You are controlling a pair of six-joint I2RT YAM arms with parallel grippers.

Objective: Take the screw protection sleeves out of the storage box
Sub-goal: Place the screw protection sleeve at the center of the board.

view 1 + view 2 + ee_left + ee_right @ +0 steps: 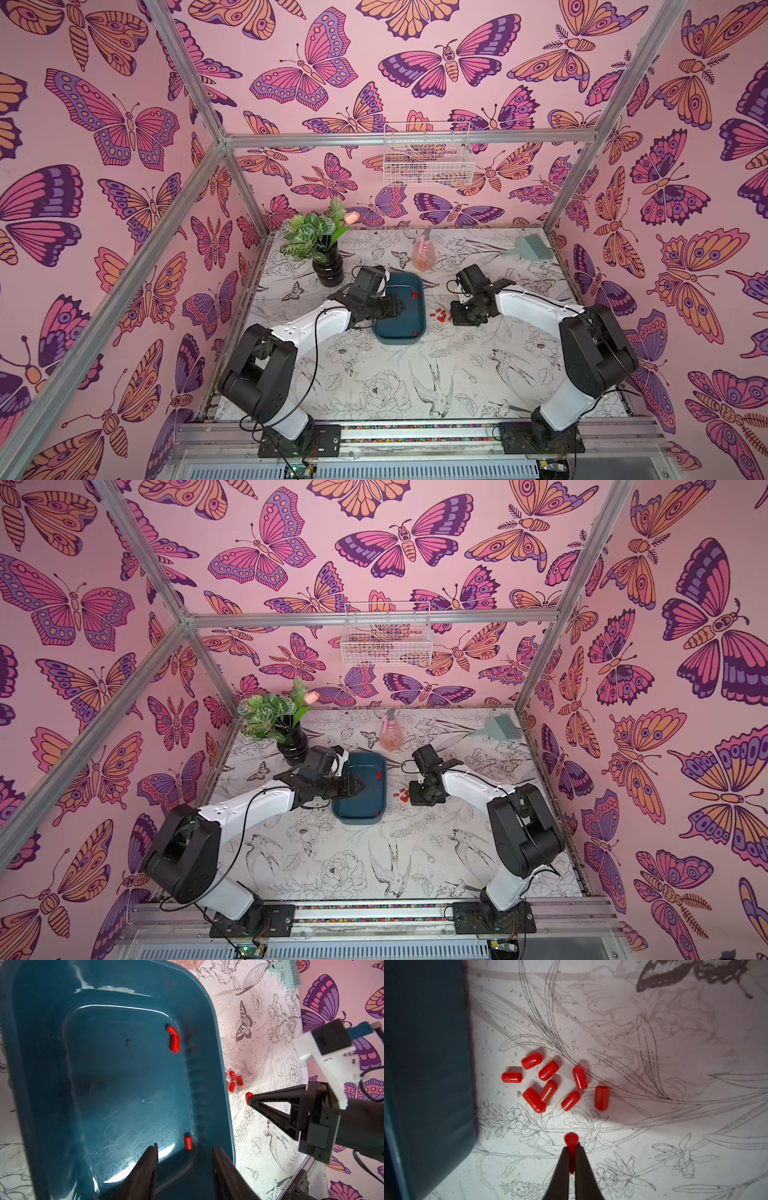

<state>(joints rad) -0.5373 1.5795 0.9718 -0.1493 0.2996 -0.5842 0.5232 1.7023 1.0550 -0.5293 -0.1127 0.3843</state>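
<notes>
A glossy red, round-ended screw protection sleeve (571,1139) was clamped by the right gripper (571,1150) beside the teal storage box (425,1064); the left gripper's (185,1147) fingers were held apart.

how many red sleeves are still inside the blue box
3. Two screw protection sleeves lie touching by the storage box wall nearest the pile on the table; the third lies alone along that same wall, nearer the left gripper. Its fingers may hide more.
</notes>
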